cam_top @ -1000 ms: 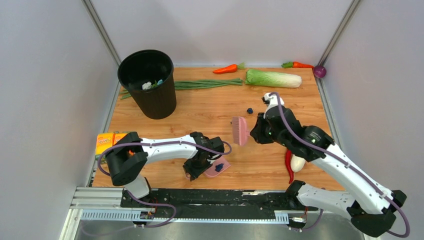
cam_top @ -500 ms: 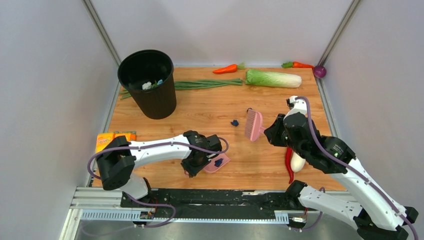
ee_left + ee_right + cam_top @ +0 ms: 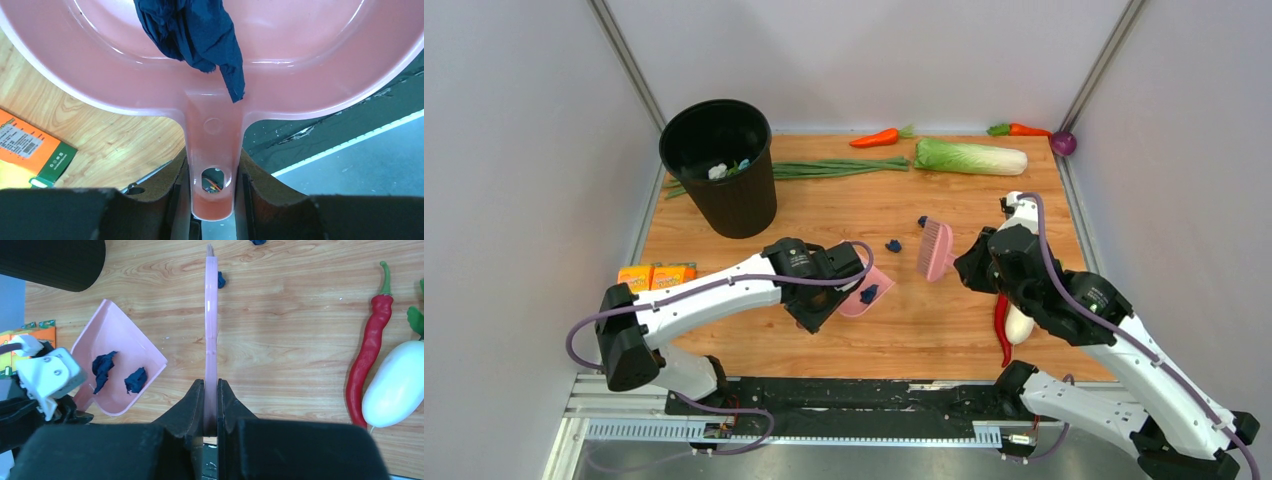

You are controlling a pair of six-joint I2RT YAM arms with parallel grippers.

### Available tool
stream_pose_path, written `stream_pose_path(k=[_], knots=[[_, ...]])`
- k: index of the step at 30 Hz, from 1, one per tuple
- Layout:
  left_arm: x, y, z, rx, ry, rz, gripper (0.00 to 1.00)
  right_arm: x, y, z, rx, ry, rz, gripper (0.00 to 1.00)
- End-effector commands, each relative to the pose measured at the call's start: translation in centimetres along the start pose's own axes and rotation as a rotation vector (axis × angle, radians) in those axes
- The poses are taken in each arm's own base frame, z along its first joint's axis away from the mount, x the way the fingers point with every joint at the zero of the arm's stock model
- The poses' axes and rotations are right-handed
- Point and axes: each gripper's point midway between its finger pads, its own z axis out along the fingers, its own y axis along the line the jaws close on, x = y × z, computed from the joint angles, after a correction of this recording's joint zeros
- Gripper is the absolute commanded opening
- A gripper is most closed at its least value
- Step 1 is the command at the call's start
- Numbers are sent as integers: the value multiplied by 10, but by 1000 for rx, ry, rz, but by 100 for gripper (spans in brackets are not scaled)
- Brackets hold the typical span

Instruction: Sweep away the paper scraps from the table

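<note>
Above the wooden table (image 3: 824, 215), my left gripper (image 3: 822, 298) is shut on the handle of a pink dustpan (image 3: 856, 295). The dustpan holds two navy paper scraps (image 3: 102, 371) (image 3: 136, 380); one of them shows close up in the left wrist view (image 3: 192, 30), above my gripper (image 3: 212, 172). My right gripper (image 3: 966, 264) (image 3: 211, 402) is shut on a pink brush (image 3: 935, 250) (image 3: 212, 315), to the right of the dustpan. Two loose scraps lie on the table, one between dustpan and brush (image 3: 892, 244) (image 3: 221, 280) and one at the brush's far end (image 3: 922, 221) (image 3: 258, 241).
A black bin (image 3: 720, 165) with trash stands at the back left. Green onions (image 3: 834, 168), carrots (image 3: 876, 138), a cabbage (image 3: 971, 157) and a purple ball (image 3: 1064, 143) lie along the back. A red chili (image 3: 370, 345) and a white eggplant (image 3: 397, 385) lie right of the brush. Orange boxes (image 3: 656, 275) sit at the left edge.
My left arm has carried the dustpan away from the near edge towards the middle of the table. My right arm swung the brush right, then held it. A second loose scrap now shows.
</note>
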Motion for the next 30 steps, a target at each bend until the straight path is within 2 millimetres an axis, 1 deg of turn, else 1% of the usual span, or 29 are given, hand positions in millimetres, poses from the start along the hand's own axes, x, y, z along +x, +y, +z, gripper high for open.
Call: stream_pose_path(k=[1, 5, 6, 9, 11, 12, 13, 14, 15, 16, 17, 18, 19, 20, 21, 22, 23, 24, 25, 26, 27, 30], knots=[[-11, 10, -29, -6, -52, -76, 0, -10, 3, -2, 0, -33, 42, 0], [-24, 17, -39, 39, -87, -152, 0, -10, 6, -2, -8, -28, 61, 0], [-26, 23, -40, 39, -89, -176, 0, -10, 7, -2, -8, -25, 66, 0], [-35, 29, -45, 71, -99, -218, 0, -10, 9, -4, -19, -23, 93, 0], [-42, 39, -47, 85, -108, -265, 0, -8, 10, -4, -26, -18, 113, 0], [-46, 40, -47, 102, -107, -274, 0, -7, 10, -5, -28, -15, 122, 0], [-52, 47, -51, 100, -124, -292, 0, -6, 11, -5, -32, -11, 133, 0], [-58, 48, -55, 119, -134, -305, 0, -5, 11, -5, -34, -8, 137, 0], [-60, 57, -54, 110, -127, -328, 0, -6, 11, -6, -35, -9, 144, 0], [-66, 62, -59, 103, -151, -341, 0, -5, 11, -6, -35, -8, 146, 0], [-70, 71, -59, 95, -163, -375, 0, -6, 11, -7, -33, -8, 147, 0], [-75, 73, -63, 113, -177, -393, 0, -7, 11, -8, -34, -12, 151, 0], [-80, 79, -63, 120, -185, -432, 0, -8, 12, -8, -35, -14, 151, 0], [-88, 77, -68, 153, -202, -445, 0, -10, 13, -9, -36, -16, 150, 0], [-94, 79, -68, 170, -211, -471, 0, -12, 14, -9, -38, -16, 147, 0], [-101, 78, -74, 198, -232, -482, 0, -12, 14, -8, -36, -17, 139, 0], [-108, 80, -75, 209, -242, -499, 0, -11, 14, -6, -30, -11, 132, 0], [-117, 81, -83, 220, -271, -502, 0, -11, 14, -5, -26, -10, 130, 0], [-121, 83, -83, 217, -272, -508, 0, -10, 14, -4, -22, -7, 127, 0], [-127, 86, -92, 216, -299, -509, 0, -8, 13, -2, -17, -3, 132, 0], [-135, 89, -97, 217, -317, -518, 0, -8, 13, -2, -17, -1, 136, 0], [-146, 92, -104, 227, -343, -535, 0, -9, 14, -4, -22, -5, 156, 0]])
